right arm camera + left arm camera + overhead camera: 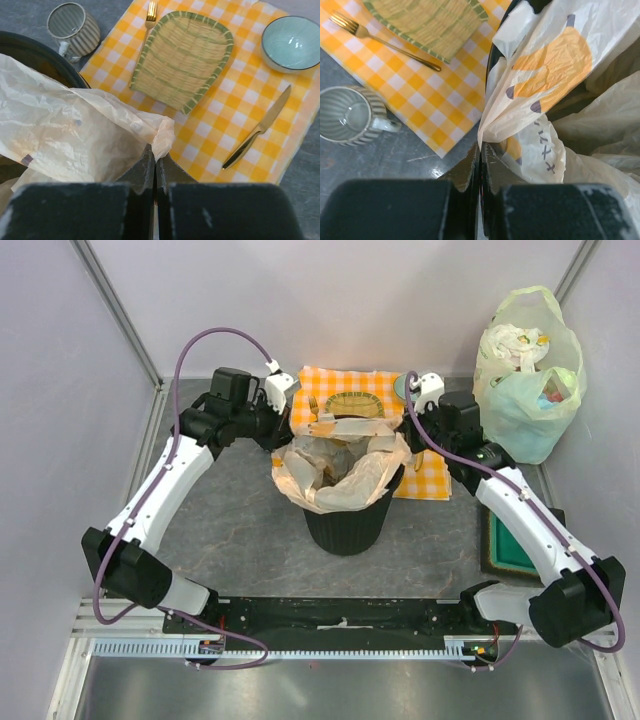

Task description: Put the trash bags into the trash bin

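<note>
You're in lab robot cell, not real home. Your clues: plain pale walls [60, 390] on three sides, aluminium posts [115, 310] at corners, slotted rail [300, 645] at near edge, left arm [160, 490] and right arm [525, 520] mounted there. Grey table [240, 540] dressed as mock place setting: checked cloth [430, 480], woven tray [182, 60], fork [147, 22], knife [257, 130], bowl [291, 42], mug [72, 27].
</note>
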